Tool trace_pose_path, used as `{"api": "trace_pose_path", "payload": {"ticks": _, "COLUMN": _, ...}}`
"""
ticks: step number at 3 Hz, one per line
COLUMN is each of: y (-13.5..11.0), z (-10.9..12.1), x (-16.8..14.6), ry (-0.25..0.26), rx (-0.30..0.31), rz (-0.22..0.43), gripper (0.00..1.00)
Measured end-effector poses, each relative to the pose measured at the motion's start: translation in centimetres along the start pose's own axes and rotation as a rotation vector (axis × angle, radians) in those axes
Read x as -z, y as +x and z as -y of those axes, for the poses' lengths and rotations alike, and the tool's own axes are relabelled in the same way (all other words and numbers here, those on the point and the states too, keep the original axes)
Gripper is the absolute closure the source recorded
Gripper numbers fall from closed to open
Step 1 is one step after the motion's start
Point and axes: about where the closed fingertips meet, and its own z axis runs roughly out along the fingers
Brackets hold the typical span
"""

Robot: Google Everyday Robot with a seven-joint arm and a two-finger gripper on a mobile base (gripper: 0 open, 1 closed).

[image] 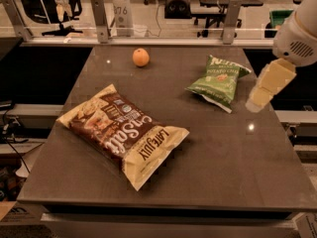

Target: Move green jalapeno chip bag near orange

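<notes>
White arm (299,33) at upper right, pale gripper (261,94) angled down-left below it, raised

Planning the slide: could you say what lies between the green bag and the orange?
Only bare tabletop, camera view; gripper is right of the bag.

Dark worktop (237,172). Green jalapeno chip bag (218,81) lies flat, back right. Orange (140,57) sits near the back edge, well apart to the bag's left. Large brown Late July bag (124,133) front left. Gripper (261,94) hovers at the right edge, just beside the green bag, apart from it.
</notes>
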Motion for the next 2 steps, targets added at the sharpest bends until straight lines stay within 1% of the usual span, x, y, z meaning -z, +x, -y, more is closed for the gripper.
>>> {"api": "trace_pose_path", "payload": {"ticks": 1, "y": -0.4, "z": 2.7, "x": -2.3, "ry": 0.026, "rx": -0.129, "rz": -0.009, "gripper": 0.0}}
{"api": "trace_pose_path", "payload": {"ticks": 2, "y": -0.6, "z": 4.9, "x": -4.3, "ry": 0.041, "rx": -0.279, "rz": -0.017, "gripper": 0.0}}
